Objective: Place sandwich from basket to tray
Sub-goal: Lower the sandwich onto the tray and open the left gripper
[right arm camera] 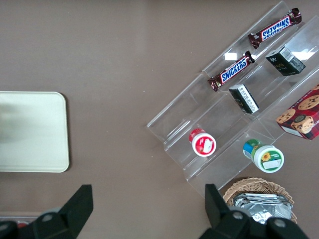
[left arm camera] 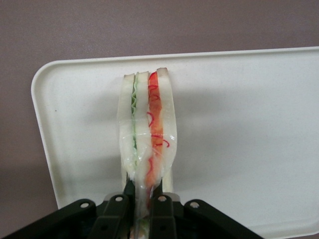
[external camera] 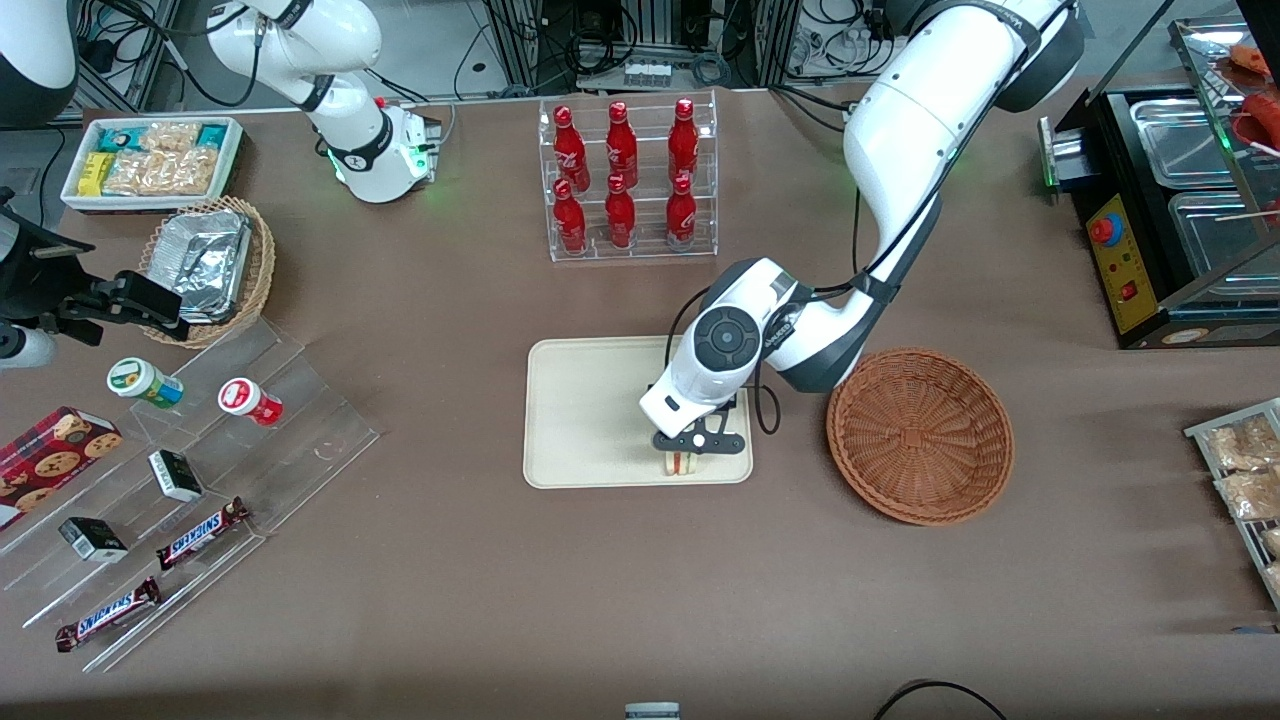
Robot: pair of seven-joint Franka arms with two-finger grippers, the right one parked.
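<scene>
Brown tabletop below, and my left gripper (external camera: 690,452) is clenched on the pale triangular sandwich (left arm camera: 147,130), hanging just over the flat cream-white tray (external camera: 585,415); round reddish-brown wicker basket (external camera: 920,435) sits empty alongside. I'd lower gently, then release once it rests flat.

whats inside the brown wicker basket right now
Nothing shows inside the basket: only its bare woven floor and wall, though the arm covers a small part of its rim. The sandwich is in the closed gripper, over the tray.
</scene>
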